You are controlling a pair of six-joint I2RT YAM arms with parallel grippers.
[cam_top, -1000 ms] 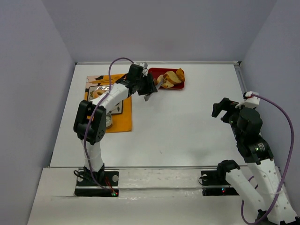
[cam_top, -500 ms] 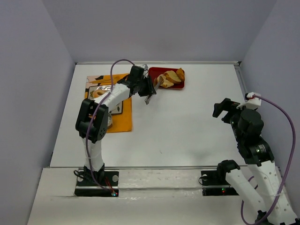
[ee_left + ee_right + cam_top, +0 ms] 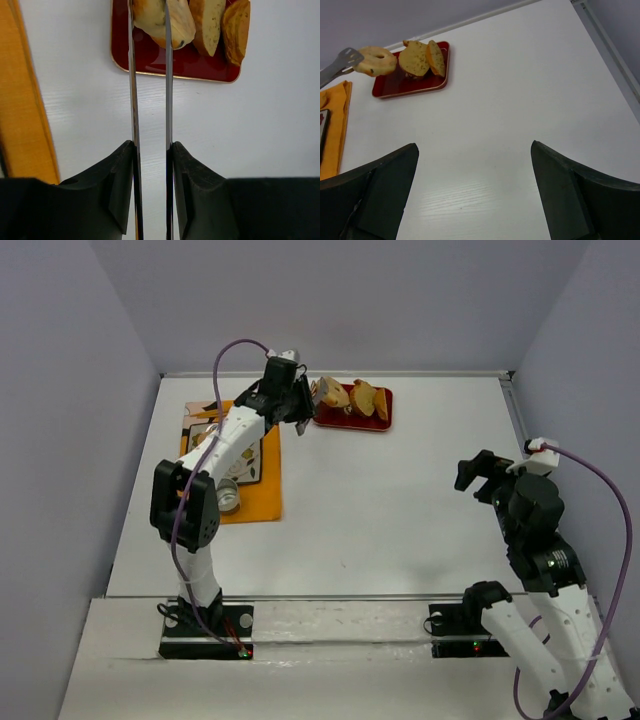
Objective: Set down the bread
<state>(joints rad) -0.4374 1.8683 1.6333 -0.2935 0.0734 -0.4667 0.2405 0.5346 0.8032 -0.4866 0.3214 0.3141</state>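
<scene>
My left gripper is shut on metal tongs, and the tongs pinch a ring-shaped piece of bread at their tips. The piece hangs over the left end of the red tray. In the left wrist view the gripper holds both tong blades, and the bread sits between them above the tray. Two more bread slices lie in the tray. The right wrist view shows the lifted ring clear of the tray. My right gripper is open and empty at the right.
An orange mat lies at the left with a dish and a small round tin on it. Its edge shows in the left wrist view. Walls close off the table at the back and sides.
My left arm has swung left and back and lifted the tongs, and a ring-shaped piece of bread has come up off the tray in them. The right arm has barely moved.
</scene>
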